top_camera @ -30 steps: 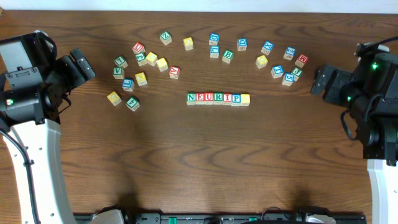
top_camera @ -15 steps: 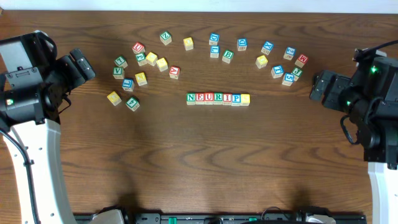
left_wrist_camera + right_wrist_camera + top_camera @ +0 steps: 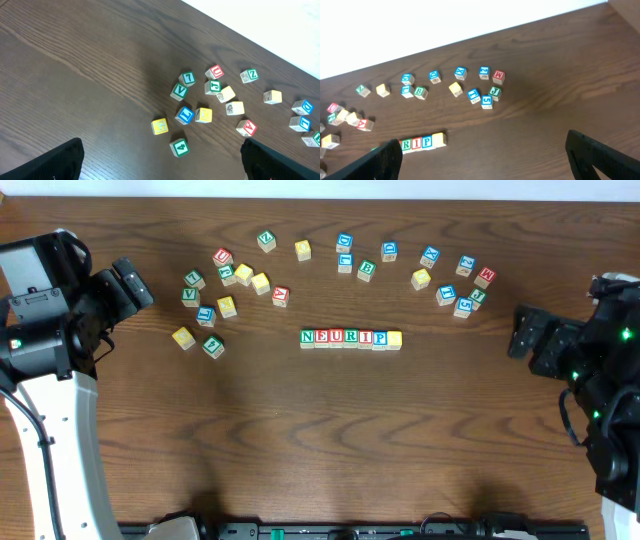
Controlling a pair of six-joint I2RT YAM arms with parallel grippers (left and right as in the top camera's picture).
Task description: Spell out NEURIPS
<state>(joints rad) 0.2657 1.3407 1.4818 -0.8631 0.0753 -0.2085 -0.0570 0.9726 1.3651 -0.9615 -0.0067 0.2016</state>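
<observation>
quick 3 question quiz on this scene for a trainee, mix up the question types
1. True or false: the left tool holds a cube.
2. The yellow cube in the row sits at: A) the end nearer the left tool, B) the middle, C) the end nearer the right tool.
3. Fill in: the right tool is ____.
Key: 1 false; 2 C; 3 open.

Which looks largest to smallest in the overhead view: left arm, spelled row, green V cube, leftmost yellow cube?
1. left arm, though it is nearer the camera, which inflates it.
2. spelled row.
3. green V cube and leftmost yellow cube look alike, so they are not ranked.
</observation>
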